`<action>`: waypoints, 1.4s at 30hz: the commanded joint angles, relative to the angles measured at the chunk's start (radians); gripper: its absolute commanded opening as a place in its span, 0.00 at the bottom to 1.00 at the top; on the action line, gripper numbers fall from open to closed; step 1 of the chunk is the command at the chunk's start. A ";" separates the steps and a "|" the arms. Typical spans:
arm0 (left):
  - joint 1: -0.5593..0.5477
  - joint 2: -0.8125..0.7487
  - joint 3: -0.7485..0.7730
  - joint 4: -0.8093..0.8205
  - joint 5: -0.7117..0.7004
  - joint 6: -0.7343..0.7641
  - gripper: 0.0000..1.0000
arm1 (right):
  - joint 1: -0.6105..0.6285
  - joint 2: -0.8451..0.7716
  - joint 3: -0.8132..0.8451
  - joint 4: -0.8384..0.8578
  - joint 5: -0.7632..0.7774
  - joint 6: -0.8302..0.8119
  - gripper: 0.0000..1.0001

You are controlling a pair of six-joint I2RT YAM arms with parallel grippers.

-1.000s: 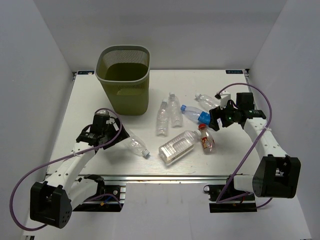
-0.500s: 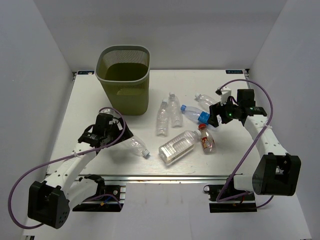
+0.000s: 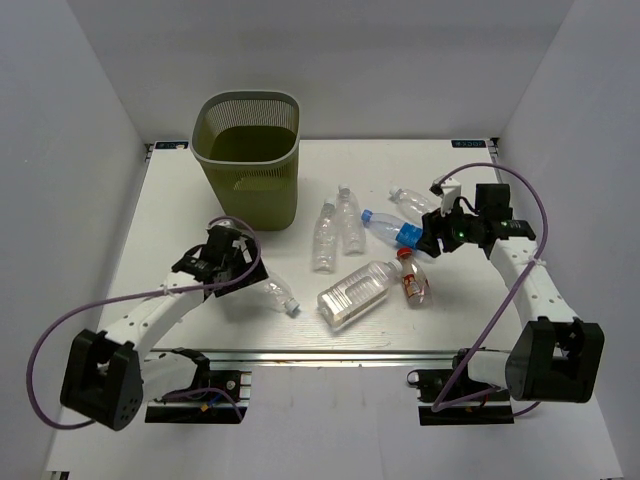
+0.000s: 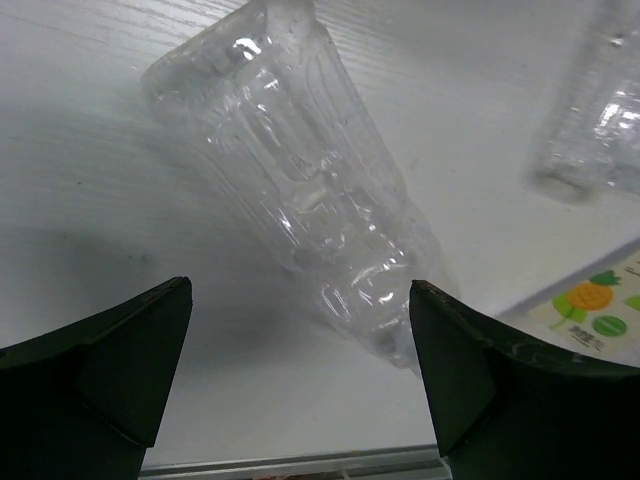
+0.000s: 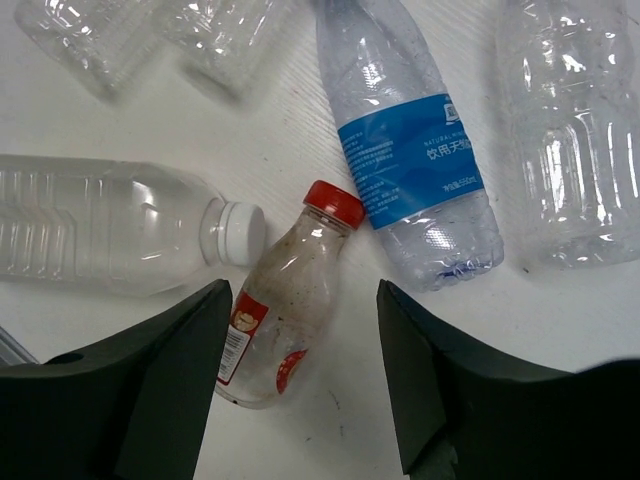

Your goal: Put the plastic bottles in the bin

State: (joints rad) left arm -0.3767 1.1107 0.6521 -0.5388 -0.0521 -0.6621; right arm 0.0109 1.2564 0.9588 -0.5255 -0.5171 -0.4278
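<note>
Plastic bottles (image 3: 352, 292) lay on the table outside the bin (image 3: 250, 195); left gripper (image 4: 300, 288) and right gripper (image 5: 305, 285) hovered over them, fingers spread apart.

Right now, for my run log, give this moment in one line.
left end effector: open above clear bottle | right end effector: open above red-capped bottle | bin: upright
</note>
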 commanded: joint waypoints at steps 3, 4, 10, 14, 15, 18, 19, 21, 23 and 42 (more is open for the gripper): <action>-0.056 0.132 0.067 0.040 -0.142 -0.043 0.99 | 0.000 -0.049 -0.022 0.016 -0.046 -0.023 0.72; -0.056 0.155 0.067 0.081 -0.155 -0.044 0.99 | 0.000 -0.048 -0.019 0.016 -0.047 -0.023 0.73; -0.128 0.328 0.047 0.200 -0.184 -0.111 0.99 | 0.001 -0.045 -0.019 0.010 -0.066 -0.035 0.81; -0.157 0.359 0.037 0.200 -0.184 -0.122 0.78 | 0.001 -0.032 -0.019 -0.011 -0.101 -0.069 0.82; -0.168 0.348 0.037 0.200 -0.184 -0.122 0.71 | 0.000 -0.026 -0.015 -0.046 -0.118 -0.119 0.84; -0.195 0.246 0.046 0.188 -0.152 -0.056 0.39 | 0.001 0.008 0.009 -0.159 -0.260 -0.338 0.85; -0.212 0.209 0.058 0.175 -0.125 -0.038 0.36 | 0.000 0.012 0.014 -0.192 -0.368 -0.404 0.85; -0.231 0.089 0.121 0.155 -0.085 0.036 0.29 | 0.000 0.009 0.018 -0.312 -0.418 -0.665 0.85; -0.246 0.019 0.222 0.155 0.013 0.097 0.29 | 0.000 -0.002 0.018 -0.365 -0.449 -0.757 0.87; -0.197 0.541 1.335 0.151 -0.598 0.412 0.34 | 0.143 -0.057 0.025 -0.110 -0.218 -0.556 0.90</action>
State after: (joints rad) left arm -0.5964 1.5715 1.9179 -0.3321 -0.4393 -0.2989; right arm 0.1478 1.2453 0.9974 -0.7666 -0.8364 -1.1881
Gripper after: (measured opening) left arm 0.613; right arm 0.896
